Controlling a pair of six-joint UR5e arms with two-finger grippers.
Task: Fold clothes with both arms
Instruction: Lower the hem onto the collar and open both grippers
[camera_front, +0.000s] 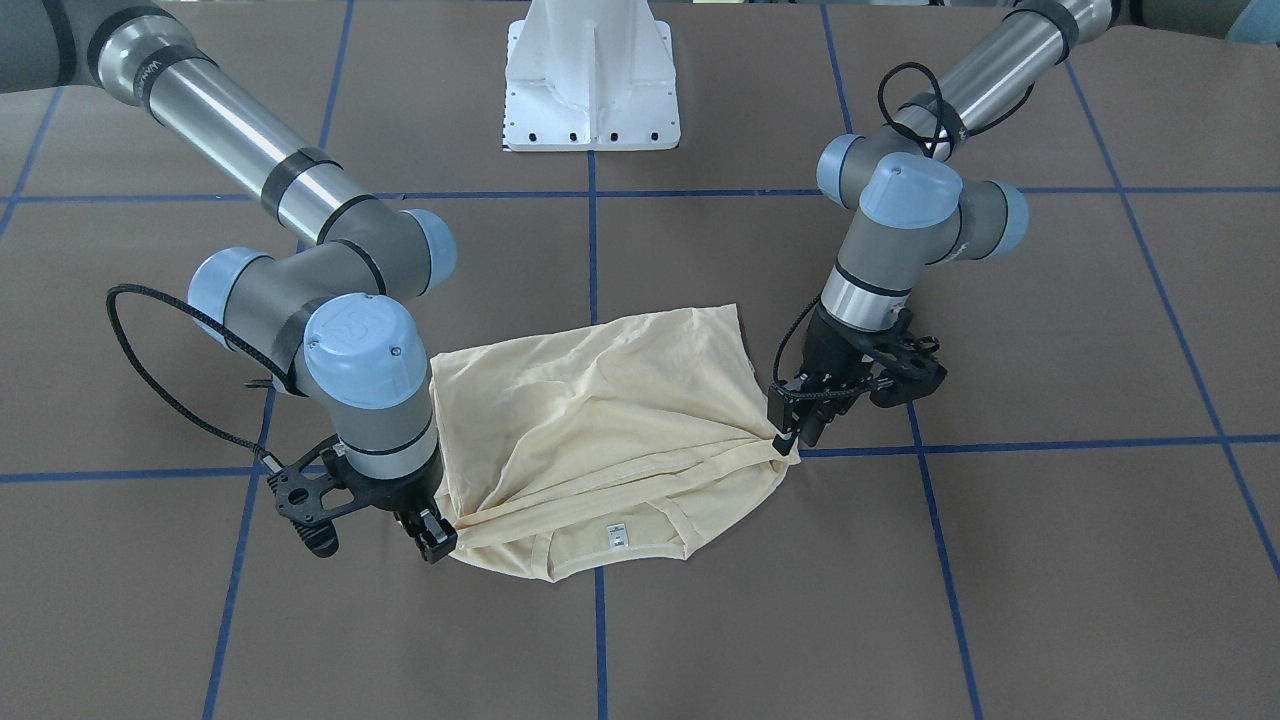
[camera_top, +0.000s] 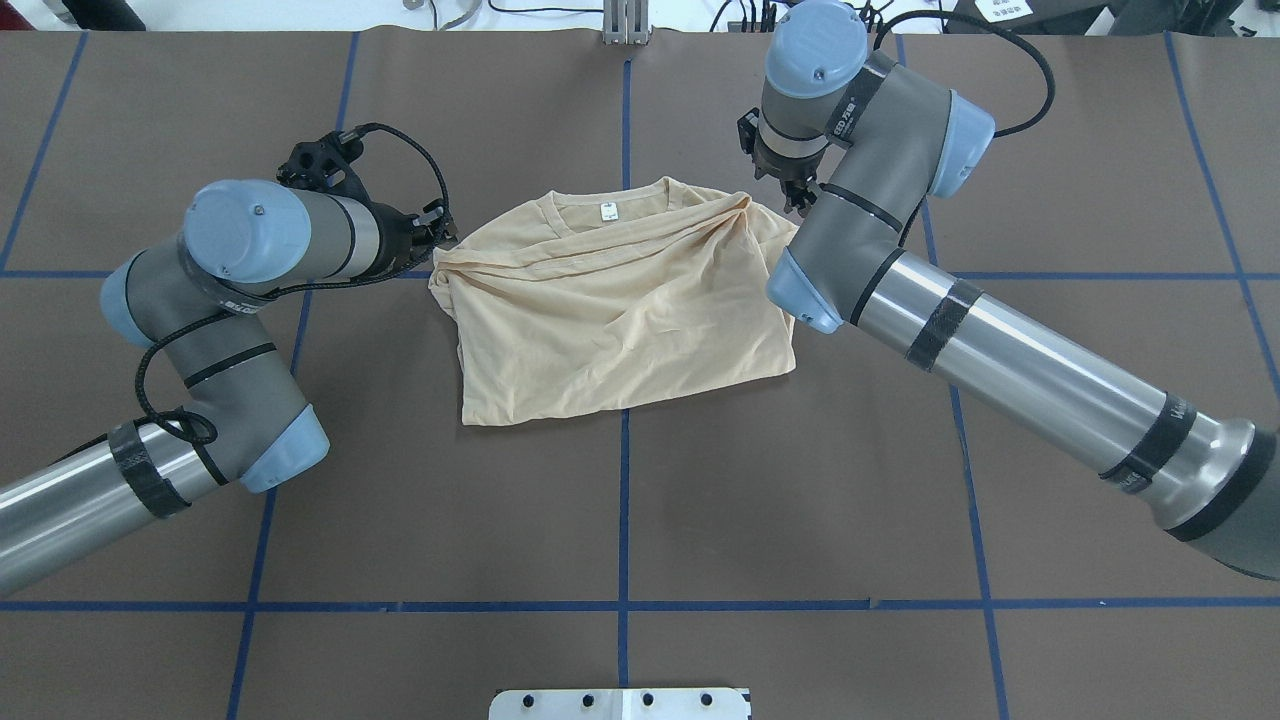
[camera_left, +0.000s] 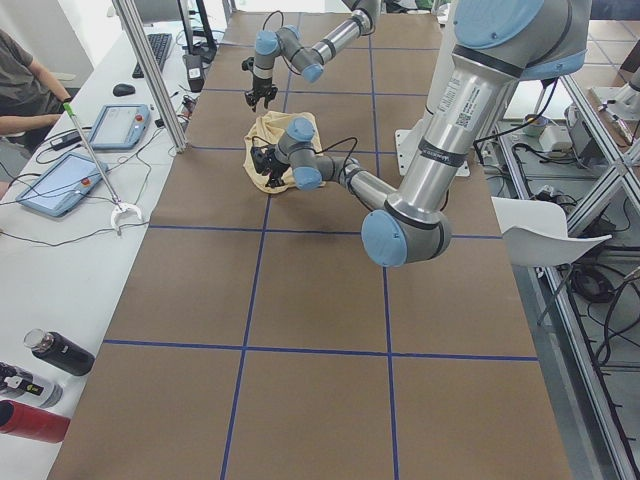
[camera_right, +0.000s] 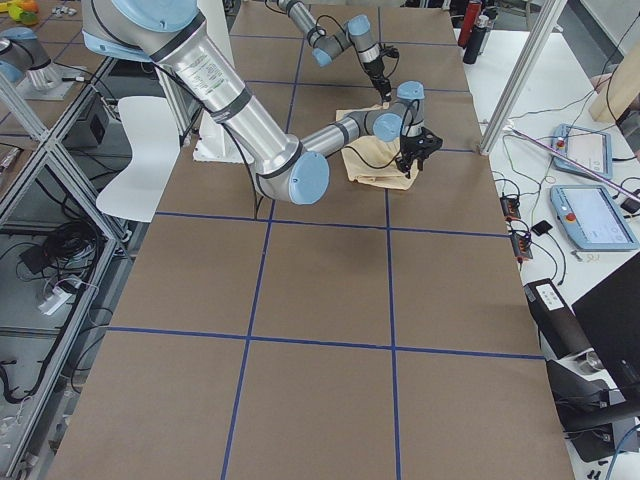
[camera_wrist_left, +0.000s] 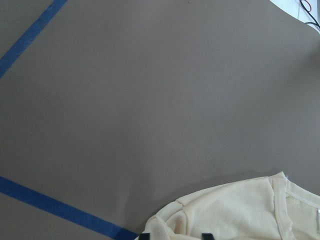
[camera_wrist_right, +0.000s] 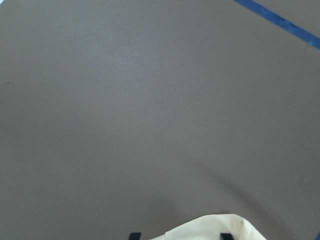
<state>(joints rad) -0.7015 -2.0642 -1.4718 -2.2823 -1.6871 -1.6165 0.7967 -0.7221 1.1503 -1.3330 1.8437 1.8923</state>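
The cream-yellow T-shirt lies folded into a rough rectangle on the brown table, also seen from overhead. Its neck and white label are on the far side from the robot. The print and sleeves are hidden. My left gripper is low at the shirt's shoulder corner. In the left wrist view its fingertips stand apart with the cloth between them. My right gripper is at the opposite shoulder corner, its fingertips also apart around a mound of cloth. A stretched ridge of fabric runs between the two corners.
The white pedestal base stands behind the shirt. Blue tape lines grid the brown table. On the operators' side a white bench holds tablets and bottles. A person sits at its far end.
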